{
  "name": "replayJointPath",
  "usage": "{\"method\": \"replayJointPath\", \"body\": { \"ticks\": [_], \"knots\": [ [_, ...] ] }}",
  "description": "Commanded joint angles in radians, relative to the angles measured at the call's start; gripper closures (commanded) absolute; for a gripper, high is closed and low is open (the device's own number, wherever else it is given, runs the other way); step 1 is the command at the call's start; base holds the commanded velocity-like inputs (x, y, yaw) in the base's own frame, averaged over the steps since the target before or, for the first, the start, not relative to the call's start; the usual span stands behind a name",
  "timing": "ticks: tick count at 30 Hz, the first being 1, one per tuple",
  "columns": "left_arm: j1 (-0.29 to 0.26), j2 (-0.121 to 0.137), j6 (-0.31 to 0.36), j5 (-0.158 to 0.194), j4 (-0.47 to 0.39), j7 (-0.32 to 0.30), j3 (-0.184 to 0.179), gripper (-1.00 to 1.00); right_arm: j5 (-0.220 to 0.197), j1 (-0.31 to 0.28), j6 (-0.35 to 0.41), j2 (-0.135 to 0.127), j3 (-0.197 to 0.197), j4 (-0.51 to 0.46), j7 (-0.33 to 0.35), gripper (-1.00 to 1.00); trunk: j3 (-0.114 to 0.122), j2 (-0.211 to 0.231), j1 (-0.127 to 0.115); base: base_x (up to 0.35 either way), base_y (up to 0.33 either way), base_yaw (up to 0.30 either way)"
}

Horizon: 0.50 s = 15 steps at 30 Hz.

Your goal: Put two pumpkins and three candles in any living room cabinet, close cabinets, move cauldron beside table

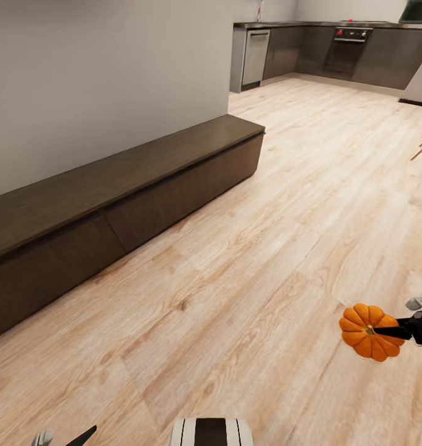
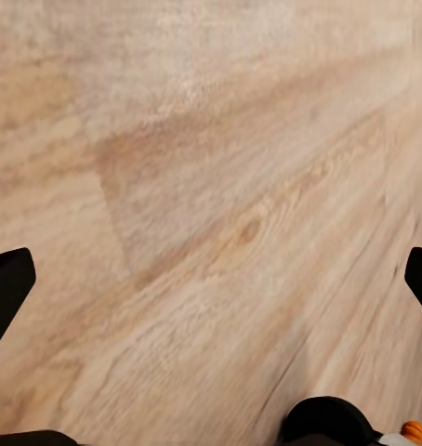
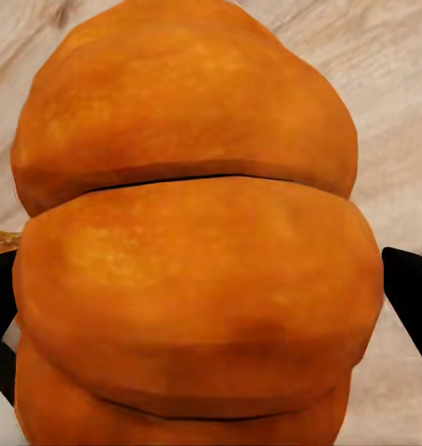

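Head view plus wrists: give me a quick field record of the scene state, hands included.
right hand: shut on the pumpkin, held above the floor at the right of the head view
pumpkin in right wrist view: orange ribs between the two dark fingers
left hand: open, nothing between the fingers, wood floor below
cabinet: long dark unit against the grey wall, all fronts closed
top of cabinet: bare
background: kitchen counters with an oven
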Motion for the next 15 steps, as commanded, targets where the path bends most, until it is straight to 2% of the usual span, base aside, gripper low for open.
{"method": "replayJointPath", "body": {
  "ticks": [1,7,15],
  "knots": [
    [-0.001,-0.001,0.005,-0.001,0.0,-0.003,0.002,-1.0,-0.003,0.001,0.011,-0.012,-0.003,-0.002,0.008,1.0,0.003,0.0,-0.001,0.0,0.0,0.0],
    [-0.001,-0.003,0.006,-0.002,0.0,-0.003,0.002,-1.0,-0.025,0.001,0.011,-0.065,-0.003,-0.025,0.008,1.0,0.026,0.001,-0.003,0.0,0.0,0.0],
    [-0.001,-0.004,0.007,-0.002,0.0,-0.003,0.002,-1.0,-0.07,0.001,0.034,-0.087,-0.003,-0.066,0.008,1.0,0.057,0.003,-0.007,0.0,0.0,0.0]
  ]
}}
